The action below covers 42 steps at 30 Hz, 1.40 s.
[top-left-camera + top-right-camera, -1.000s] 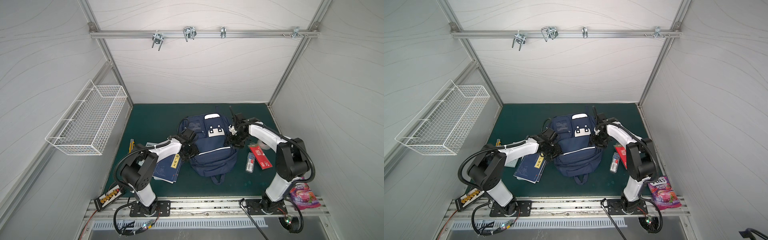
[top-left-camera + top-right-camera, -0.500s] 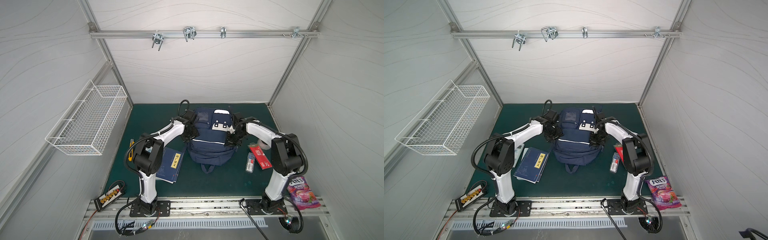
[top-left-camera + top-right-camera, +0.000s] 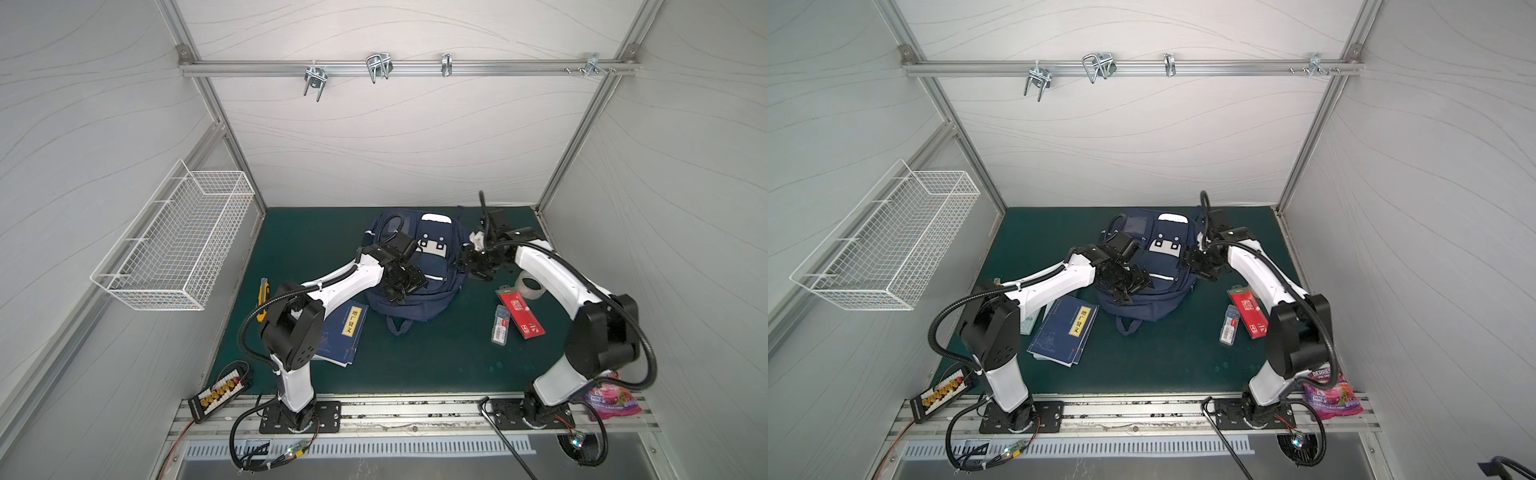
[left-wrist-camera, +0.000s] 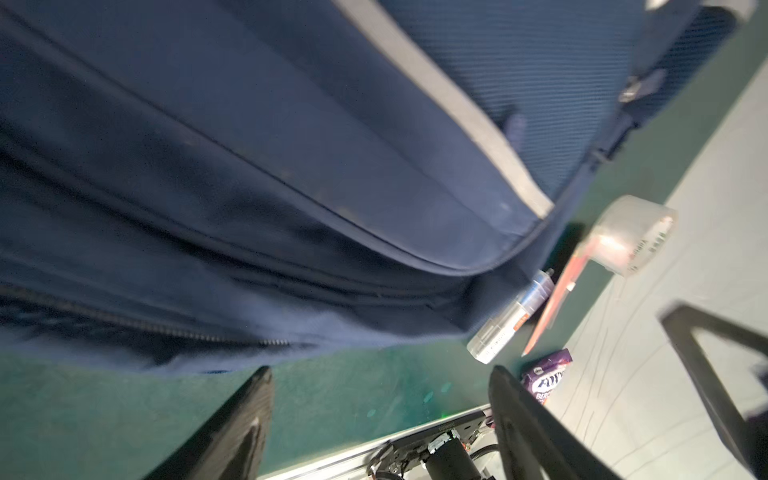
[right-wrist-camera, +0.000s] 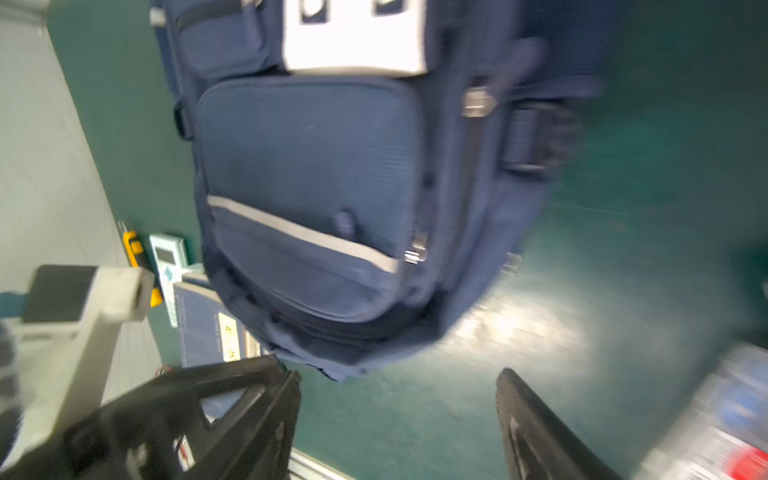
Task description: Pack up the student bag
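Both top views are bright and evenly lit, with pale walls and only soft, faint shadows beneath the arms on the green mat (image 3: 316, 249). The wide lens bows the frame posts near the edges. Both wrist views are smeared with blur. In the right wrist view, glare whitens the mat and the white patch (image 5: 353, 37) on the student bag (image 5: 307, 166) is blown out. In the left wrist view, the tape roll (image 4: 627, 241) glints.

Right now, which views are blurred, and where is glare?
In the right wrist view, motion blur smears the student bag and white glare lies on the green mat; in the left wrist view the bag is soft, and a highlight shines on the clear tape roll; both top views are sharp and evenly lit.
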{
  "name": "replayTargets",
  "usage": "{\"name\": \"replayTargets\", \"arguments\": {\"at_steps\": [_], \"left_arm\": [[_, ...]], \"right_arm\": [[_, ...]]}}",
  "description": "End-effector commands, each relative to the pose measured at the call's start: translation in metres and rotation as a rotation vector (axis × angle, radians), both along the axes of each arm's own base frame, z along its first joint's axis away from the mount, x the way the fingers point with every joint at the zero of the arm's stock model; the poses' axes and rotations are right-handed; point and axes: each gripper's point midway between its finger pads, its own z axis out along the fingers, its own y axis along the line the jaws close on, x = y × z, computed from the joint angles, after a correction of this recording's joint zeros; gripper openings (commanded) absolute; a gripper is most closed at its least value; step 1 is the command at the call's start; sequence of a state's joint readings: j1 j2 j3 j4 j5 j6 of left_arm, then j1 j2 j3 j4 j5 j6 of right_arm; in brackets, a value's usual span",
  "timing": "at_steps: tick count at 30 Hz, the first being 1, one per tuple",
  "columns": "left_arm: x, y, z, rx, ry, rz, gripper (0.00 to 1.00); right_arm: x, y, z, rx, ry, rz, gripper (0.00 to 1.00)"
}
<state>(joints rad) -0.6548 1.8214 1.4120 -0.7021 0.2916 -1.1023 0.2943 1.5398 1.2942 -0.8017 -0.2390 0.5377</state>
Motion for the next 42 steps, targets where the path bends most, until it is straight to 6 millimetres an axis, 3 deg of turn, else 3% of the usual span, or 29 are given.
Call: {"name": "replayTargets", "arguments": {"at_steps": [1, 6, 10, 12, 14, 17, 21, 26, 34, 39, 42], "left_arm": [[-0.005, -0.003, -0.008, -0.012, 0.055, 0.026, 0.83], [0.007, -0.013, -0.029, -0.018, 0.083, 0.055, 0.78], [0.020, -0.018, -0.040, -0.037, 0.121, 0.075, 0.58], [0.026, -0.018, -0.032, -0.062, 0.120, 0.079, 0.40], [0.033, -0.010, -0.012, -0.058, 0.086, 0.069, 0.19], [0.043, 0.002, 0.025, -0.032, 0.006, 0.039, 0.00], [0.050, 0.010, 0.071, -0.023, -0.073, -0.011, 0.00], [0.058, 0.021, 0.113, -0.011, -0.161, -0.043, 0.00], [0.061, 0.021, 0.135, -0.031, -0.193, -0.071, 0.00], [0.063, 0.022, 0.143, -0.030, -0.213, -0.082, 0.00], [0.063, 0.020, 0.147, -0.040, -0.219, -0.087, 0.00]], "right_arm": [[-0.007, -0.027, 0.003, -0.070, -0.105, -0.087, 0.80], [-0.023, -0.040, -0.010, -0.019, -0.185, -0.161, 0.79], [-0.030, -0.041, -0.035, 0.086, -0.076, -0.157, 0.74], [-0.031, -0.032, -0.044, 0.191, -0.047, -0.091, 0.63], [-0.030, -0.027, -0.051, 0.214, -0.062, -0.029, 0.49], [-0.029, -0.014, -0.051, 0.197, -0.139, 0.071, 0.42], [-0.025, 0.013, -0.040, 0.227, -0.243, 0.180, 0.46], [-0.008, 0.023, -0.037, 0.221, -0.309, 0.198, 0.52], [0.019, 0.039, -0.031, 0.279, -0.331, 0.256, 0.46], [0.032, 0.051, -0.023, 0.331, -0.347, 0.311, 0.51], [0.039, 0.055, -0.023, 0.354, -0.347, 0.331, 0.48]]}}
